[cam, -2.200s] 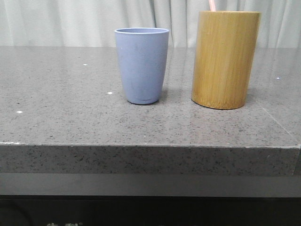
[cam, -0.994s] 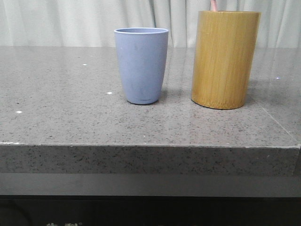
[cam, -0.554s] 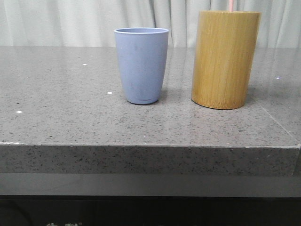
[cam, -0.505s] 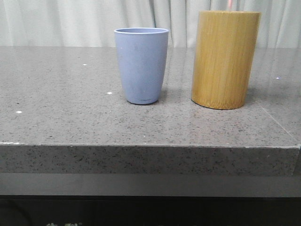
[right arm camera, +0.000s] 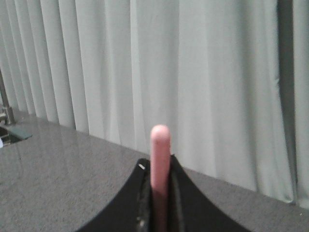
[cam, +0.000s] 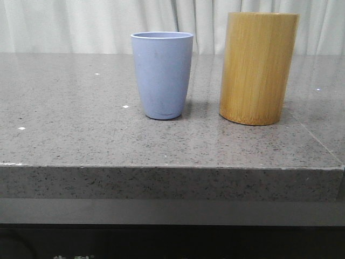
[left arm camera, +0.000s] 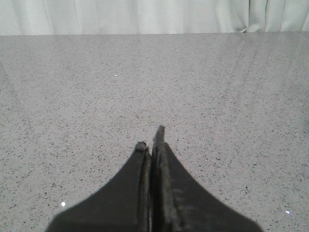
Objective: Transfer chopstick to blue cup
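In the right wrist view the right hand (right arm camera: 157, 203) is clenched on the chopstick (right arm camera: 160, 159); its two dark fingers (right arm camera: 181, 203) press the pale pink stick from both sides. Only the rounded tip and a short upper length of the stick rise above the fingers; the rest is cut off at the picture's edge, so its lower end cannot be made out. Behind it hang pale pleated curtains (right arm camera: 217, 72), with a strip of grey bench beneath them.

In the left wrist view the left hand (left arm camera: 150, 145) is closed, its fingertips pressed together with nothing between them, above bare speckled stone.

In the front view the blue cup (cam: 161, 74) stands upright on the grey bench (cam: 64, 135), its rim open but its inside hidden by the low camera angle. Just beside it, to the robot's right and not touching, stands the taller bamboo holder (cam: 258, 67); its top edge nearly meets the picture's upper border. The bench's front edge runs straight below both, with open stone to the cup's left.
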You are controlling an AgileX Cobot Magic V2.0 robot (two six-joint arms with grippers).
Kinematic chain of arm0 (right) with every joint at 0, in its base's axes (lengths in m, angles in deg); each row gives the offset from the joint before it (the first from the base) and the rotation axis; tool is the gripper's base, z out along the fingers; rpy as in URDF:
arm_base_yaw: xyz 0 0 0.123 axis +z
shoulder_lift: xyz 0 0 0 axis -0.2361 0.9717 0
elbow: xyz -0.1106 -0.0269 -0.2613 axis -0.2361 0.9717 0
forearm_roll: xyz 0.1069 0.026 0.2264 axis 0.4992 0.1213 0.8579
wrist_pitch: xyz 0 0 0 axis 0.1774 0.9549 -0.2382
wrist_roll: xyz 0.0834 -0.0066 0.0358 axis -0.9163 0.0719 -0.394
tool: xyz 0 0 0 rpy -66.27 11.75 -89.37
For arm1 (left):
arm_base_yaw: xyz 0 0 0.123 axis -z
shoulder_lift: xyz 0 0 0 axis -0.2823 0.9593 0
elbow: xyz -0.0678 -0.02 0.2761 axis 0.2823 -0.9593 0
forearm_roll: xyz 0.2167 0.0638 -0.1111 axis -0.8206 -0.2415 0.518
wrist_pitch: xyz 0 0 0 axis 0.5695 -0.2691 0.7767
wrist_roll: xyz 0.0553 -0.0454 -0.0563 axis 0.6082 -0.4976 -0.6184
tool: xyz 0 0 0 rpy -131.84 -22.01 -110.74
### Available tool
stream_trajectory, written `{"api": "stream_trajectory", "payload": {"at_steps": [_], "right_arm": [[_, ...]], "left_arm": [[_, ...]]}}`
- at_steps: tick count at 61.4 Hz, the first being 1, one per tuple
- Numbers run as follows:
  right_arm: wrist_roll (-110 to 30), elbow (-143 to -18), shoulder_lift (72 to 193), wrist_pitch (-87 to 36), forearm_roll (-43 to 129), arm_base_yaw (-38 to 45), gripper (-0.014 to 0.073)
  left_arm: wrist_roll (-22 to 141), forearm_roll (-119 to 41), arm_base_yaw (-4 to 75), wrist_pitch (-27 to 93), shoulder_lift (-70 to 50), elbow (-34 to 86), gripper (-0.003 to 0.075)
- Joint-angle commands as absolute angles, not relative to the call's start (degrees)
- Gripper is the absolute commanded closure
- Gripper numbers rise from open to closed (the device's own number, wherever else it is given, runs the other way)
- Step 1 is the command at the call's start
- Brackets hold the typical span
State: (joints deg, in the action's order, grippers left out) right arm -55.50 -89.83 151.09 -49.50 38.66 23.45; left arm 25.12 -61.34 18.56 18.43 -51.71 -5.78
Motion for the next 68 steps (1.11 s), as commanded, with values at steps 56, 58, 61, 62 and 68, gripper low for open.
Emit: {"api": "stream_trajectory", "payload": {"at_steps": [56,58,61,62,68], "right_arm": [[-54.56,-97.24,150.1,-34.57,38.34,17.69,0.0704],[-54.56,-98.55,149.25,-30.47,38.34,16.09,0.072],[-54.56,-100.19,148.04,-24.82,38.34,13.68,0.0704],[-54.56,-100.77,147.57,-22.58,38.34,12.58,0.0708],[-54.56,-101.56,144.72,-15.01,37.18,7.43,0.0709]], "left_arm": [[24.72,-60.7,18.6,23.32,-51.32,-4.34,0.0739],[24.72,-60.7,18.6,23.32,-51.32,-4.34,0.0739],[24.72,-60.7,18.6,23.32,-51.32,-4.34,0.0739],[24.72,-60.7,18.6,23.32,-51.32,-4.34,0.0739],[24.72,-60.7,18.6,23.32,-51.32,-4.34,0.0739]]}}
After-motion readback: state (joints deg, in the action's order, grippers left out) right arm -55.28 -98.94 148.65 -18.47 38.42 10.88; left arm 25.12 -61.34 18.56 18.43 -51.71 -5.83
